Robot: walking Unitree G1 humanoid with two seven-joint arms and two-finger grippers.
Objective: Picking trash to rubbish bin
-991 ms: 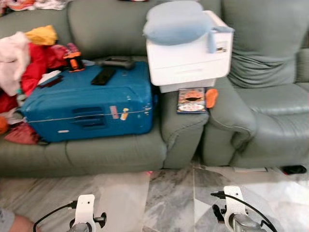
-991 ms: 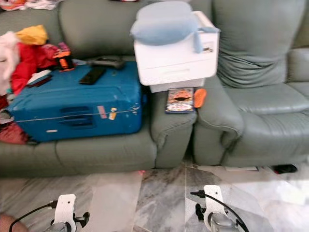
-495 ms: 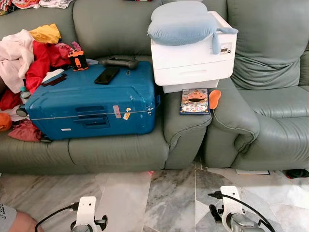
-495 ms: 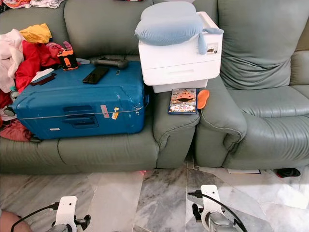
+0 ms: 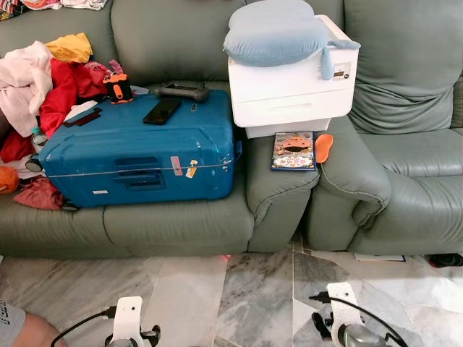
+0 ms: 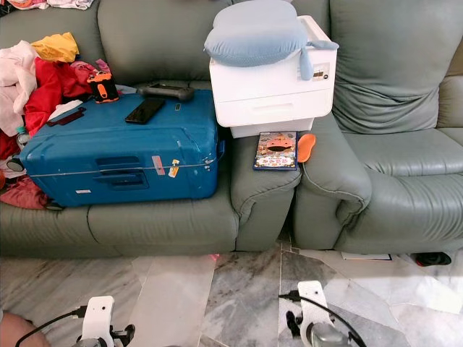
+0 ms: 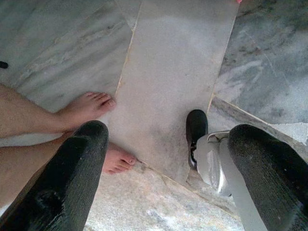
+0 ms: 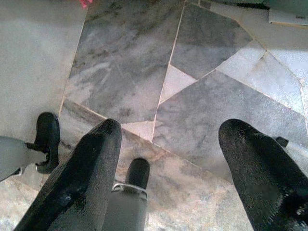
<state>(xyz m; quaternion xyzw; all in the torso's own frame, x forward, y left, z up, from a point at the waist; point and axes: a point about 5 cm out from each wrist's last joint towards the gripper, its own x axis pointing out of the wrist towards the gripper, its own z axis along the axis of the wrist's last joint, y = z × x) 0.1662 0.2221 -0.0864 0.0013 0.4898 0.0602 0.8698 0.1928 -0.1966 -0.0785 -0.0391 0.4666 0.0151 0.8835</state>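
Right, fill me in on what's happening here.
The robot stands on the marble floor facing a green sofa and handles nothing at the moment. Both arms hang low: the left claw and the right claw are open and empty, pointing down at the tiles. A person's bare feet stand close beside the left claw. On the sofa lie a blue suitcase, a white printer with a blue pillow on top, and a heap of clothes. I see no rubbish bin.
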